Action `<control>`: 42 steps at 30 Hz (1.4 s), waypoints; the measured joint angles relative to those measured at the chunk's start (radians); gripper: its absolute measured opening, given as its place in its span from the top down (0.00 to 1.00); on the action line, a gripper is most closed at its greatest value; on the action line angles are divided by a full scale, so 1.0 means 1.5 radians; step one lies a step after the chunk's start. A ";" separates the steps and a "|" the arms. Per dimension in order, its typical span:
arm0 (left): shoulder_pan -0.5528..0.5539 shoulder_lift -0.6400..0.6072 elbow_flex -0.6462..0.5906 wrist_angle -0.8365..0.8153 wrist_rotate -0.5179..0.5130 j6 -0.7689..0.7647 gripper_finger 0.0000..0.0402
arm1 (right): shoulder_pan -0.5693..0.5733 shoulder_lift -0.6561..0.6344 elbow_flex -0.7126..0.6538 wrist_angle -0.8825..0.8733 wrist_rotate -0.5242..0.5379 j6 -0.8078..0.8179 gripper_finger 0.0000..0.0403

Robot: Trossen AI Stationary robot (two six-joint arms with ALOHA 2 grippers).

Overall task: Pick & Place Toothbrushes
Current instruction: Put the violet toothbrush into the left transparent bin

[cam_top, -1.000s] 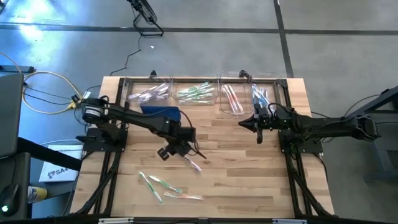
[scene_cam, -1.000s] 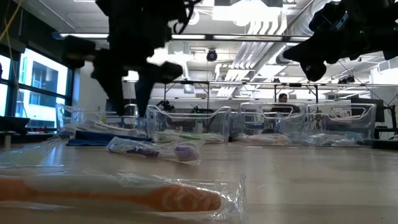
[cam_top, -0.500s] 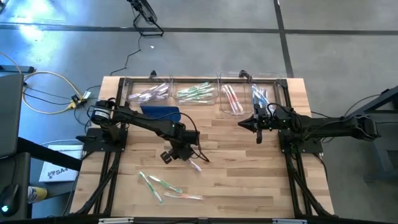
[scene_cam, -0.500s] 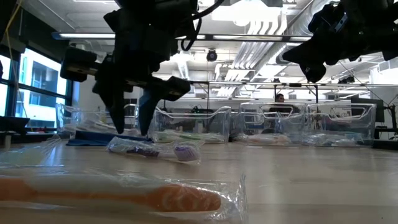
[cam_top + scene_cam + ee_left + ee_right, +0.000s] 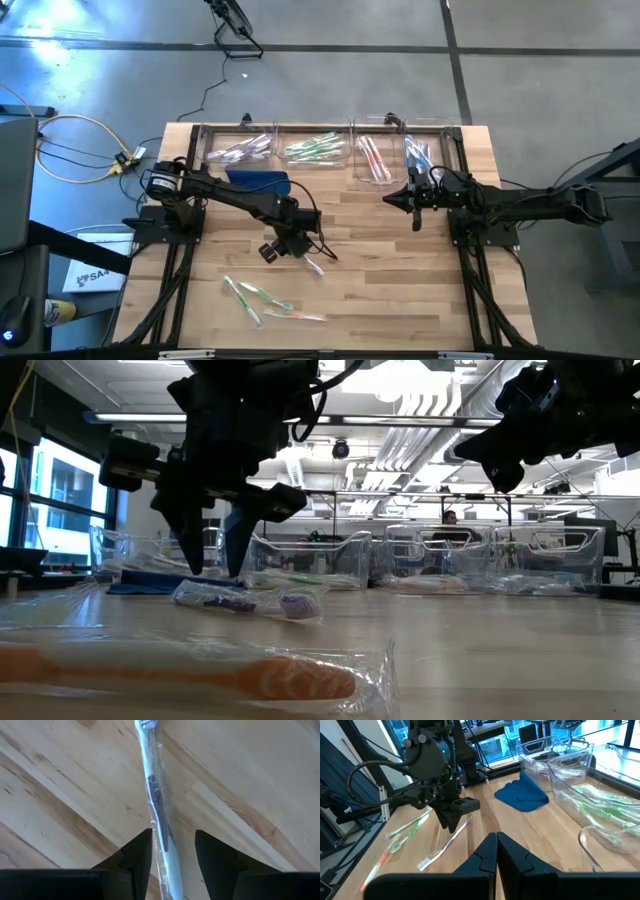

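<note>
A clear-wrapped toothbrush (image 5: 155, 795) with a purple head (image 5: 296, 604) lies flat on the wooden table near its middle (image 5: 316, 265). My left gripper (image 5: 172, 837) points steeply down over it, open, one finger on each side of its handle, just above the table (image 5: 212, 568); I see no touch. My right gripper (image 5: 496, 840) hangs shut and level above the table's right part (image 5: 388, 200), holding nothing. More wrapped toothbrushes (image 5: 248, 293) lie near the front left.
Several clear bins (image 5: 318, 150) with toothbrushes stand in a row along the far edge. A blue cloth (image 5: 258, 181) lies in front of the left bins. An orange wrapped toothbrush (image 5: 200, 675) lies close to the low camera. Bare wood lies between the arms.
My left gripper has come down and a little toward the near edge, tipping steeper, until its open fingers stand around the toothbrush; it is still moving slowly. The toothbrush has not moved.
</note>
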 joint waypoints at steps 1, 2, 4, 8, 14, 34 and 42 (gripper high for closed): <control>0.000 0.000 0.000 0.001 -0.004 0.000 0.64 | 0.000 0.000 0.000 0.000 0.000 0.000 1.00; 0.000 0.000 0.000 0.004 -0.011 -0.002 0.64 | 0.000 0.000 0.000 -0.001 0.000 0.000 1.00; 0.000 0.000 0.000 0.016 -0.016 -0.005 0.64 | 0.000 0.000 0.000 -0.006 0.000 0.004 1.00; 0.000 0.000 0.000 0.041 -0.003 -0.009 0.64 | 0.000 0.000 0.000 -0.041 0.001 0.001 1.00; 0.000 0.023 0.000 0.065 0.003 -0.055 0.64 | 0.000 0.000 0.000 -0.057 0.002 0.005 1.00; 0.000 0.074 0.001 0.093 -0.001 -0.059 0.76 | 0.000 0.000 0.000 -0.036 0.002 0.002 1.00; 0.000 0.075 0.001 0.098 0.000 -0.057 0.97 | 0.000 0.000 0.000 -0.037 0.002 0.002 1.00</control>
